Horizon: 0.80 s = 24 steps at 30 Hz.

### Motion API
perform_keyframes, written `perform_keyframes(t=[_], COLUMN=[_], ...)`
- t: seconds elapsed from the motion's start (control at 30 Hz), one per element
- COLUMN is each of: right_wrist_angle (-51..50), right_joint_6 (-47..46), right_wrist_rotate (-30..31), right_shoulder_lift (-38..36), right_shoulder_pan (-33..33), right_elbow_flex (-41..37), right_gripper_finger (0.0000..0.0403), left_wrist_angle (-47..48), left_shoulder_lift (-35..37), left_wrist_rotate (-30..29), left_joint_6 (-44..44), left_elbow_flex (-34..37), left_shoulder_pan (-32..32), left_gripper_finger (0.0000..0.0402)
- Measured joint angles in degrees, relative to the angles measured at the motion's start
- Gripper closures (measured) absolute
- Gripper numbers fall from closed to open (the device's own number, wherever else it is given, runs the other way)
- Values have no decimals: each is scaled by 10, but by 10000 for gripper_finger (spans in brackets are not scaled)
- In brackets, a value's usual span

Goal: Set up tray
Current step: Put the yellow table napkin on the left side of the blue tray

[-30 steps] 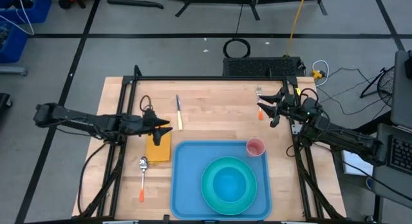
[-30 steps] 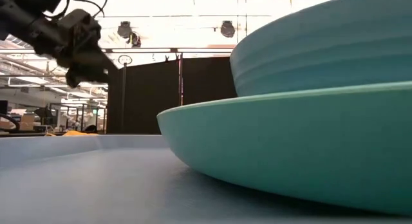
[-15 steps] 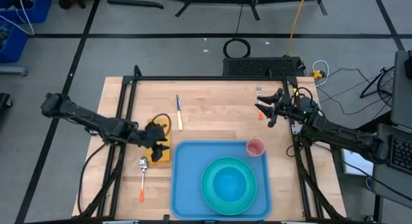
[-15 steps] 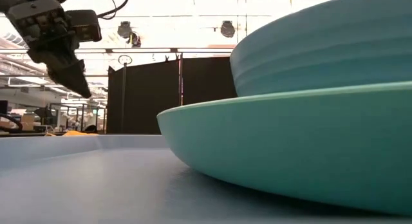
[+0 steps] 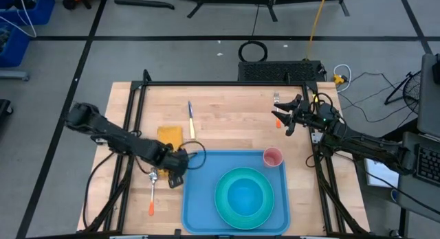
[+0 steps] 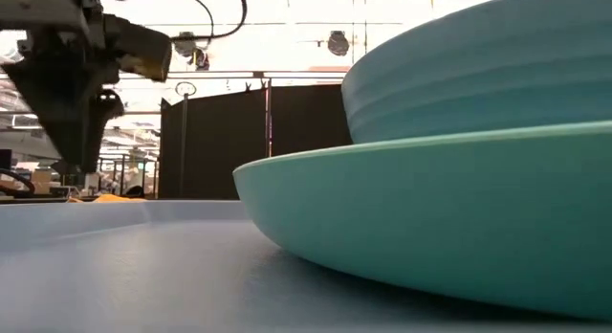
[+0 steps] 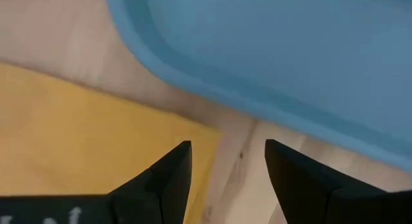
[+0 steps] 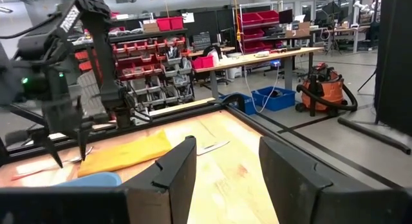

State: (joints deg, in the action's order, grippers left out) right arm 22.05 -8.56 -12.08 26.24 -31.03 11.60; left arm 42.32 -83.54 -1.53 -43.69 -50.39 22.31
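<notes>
High view: tray [image 5: 206, 191] at worktop [image 5: 234, 122] front; left tool [image 5: 174, 172] just off its left rim.
Left wrist view: fingers [image 7: 168, 176] parted, empty, over napkin [image 7: 77, 140] corner beside the tray rim.
Right tool [image 5: 287, 117] waits open, far right.

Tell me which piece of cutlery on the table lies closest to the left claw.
The orange-handled spoon, lying just beside the left claw off the tray's left edge. The blue-and-yellow-handled utensil lies farther up the table, and the fork sits by the right claw.
</notes>
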Motion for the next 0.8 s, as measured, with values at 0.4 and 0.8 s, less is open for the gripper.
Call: perform_keyframes(t=[0.4, 0.8], right_wrist_angle=[0, 1], right_joint_6=[2, -8], right_wrist_rotate=[-2, -2], right_shoulder_lift=[0, 0], right_shoulder_pan=[0, 0], right_elbow_flex=[0, 0], right_gripper_finger=[243, 243], left_wrist_angle=[45, 149], left_shoulder_lift=[-125, -121], left_wrist_rotate=[4, 10], left_joint_6=[-40, -77], left_elbow_flex=[-82, -97], left_shoulder_pan=[2, -6], left_gripper_finger=[202, 202])
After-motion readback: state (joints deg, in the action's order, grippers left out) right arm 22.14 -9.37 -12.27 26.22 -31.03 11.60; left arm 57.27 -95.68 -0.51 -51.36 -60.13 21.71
